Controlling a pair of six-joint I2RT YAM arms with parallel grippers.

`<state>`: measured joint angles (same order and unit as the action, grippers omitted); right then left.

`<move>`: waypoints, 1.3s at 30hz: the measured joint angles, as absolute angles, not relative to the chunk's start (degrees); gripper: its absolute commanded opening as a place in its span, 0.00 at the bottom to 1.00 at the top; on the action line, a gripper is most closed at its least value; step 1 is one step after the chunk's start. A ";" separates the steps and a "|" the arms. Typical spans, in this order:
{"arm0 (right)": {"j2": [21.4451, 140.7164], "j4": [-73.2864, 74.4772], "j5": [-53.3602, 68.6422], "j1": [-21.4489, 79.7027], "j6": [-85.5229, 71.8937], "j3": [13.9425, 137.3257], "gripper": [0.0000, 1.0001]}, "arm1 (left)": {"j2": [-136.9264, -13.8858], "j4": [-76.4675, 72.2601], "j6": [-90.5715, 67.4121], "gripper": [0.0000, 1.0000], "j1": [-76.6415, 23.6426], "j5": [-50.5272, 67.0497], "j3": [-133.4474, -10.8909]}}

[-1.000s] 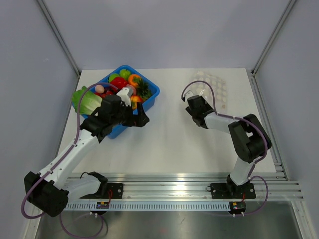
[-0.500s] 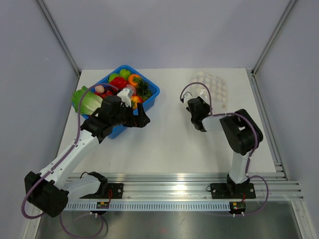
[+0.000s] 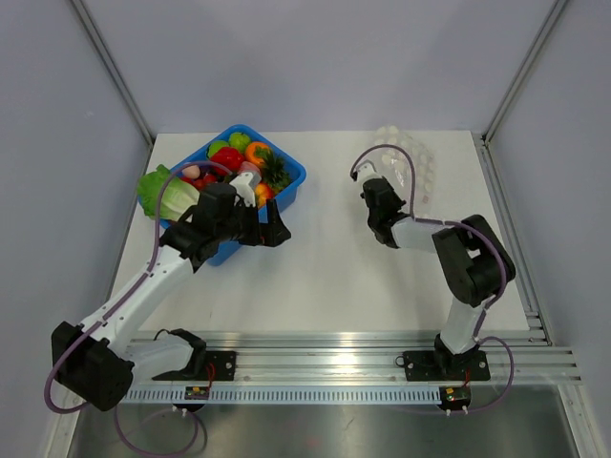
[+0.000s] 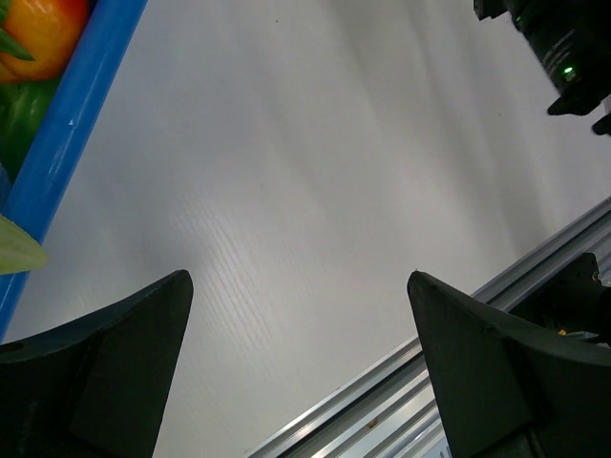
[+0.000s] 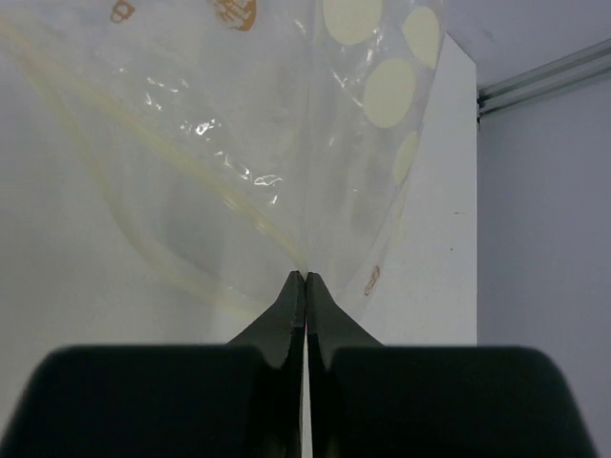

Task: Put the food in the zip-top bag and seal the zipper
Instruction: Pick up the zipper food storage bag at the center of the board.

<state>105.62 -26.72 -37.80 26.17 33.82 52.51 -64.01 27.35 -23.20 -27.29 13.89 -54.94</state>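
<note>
While the right gripper (image 5: 305,279) clamps the zip-top bag (image 5: 239,143), food (image 3: 229,157) lies binned upper left.
Left gripper (image 4: 296,281) (jaws wide) hangs beside the blue bin (image 4: 67,124).

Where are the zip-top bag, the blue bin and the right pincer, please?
zip-top bag (image 5: 286,143), right wrist view, clear film.
blue bin (image 3: 296,170), top external view, rim near its right corner.
right pincer (image 5: 305,279), right wrist view, closed fingertips pinching the bag.

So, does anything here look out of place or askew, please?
Only the lettuce: it sticks out over the left rim of the blue bin, while the other food is piled inside. The bag is bunched where the right hand pinches it.
</note>
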 measured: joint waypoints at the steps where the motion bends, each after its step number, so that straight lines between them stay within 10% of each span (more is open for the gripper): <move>1: 104.07 -22.46 -36.86 26.13 31.14 54.24 0.00 | -64.40 27.31 -23.22 0.99 -27.29 14.17 -55.02; 18: 92.36 40.47 -12.23 26.41 -16.73 82.46 0.00 | -75.55 19.20 -27.66 0.96 -36.21 16.67 -59.83; 39: 82.94 50.13 1.04 28.23 -35.18 80.77 0.00 | -86.48 0.51 -37.67 0.85 -42.85 12.16 -56.16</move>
<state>82.94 50.13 1.04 28.23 -35.18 80.77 -86.48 0.51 -37.67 -42.85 12.16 -56.16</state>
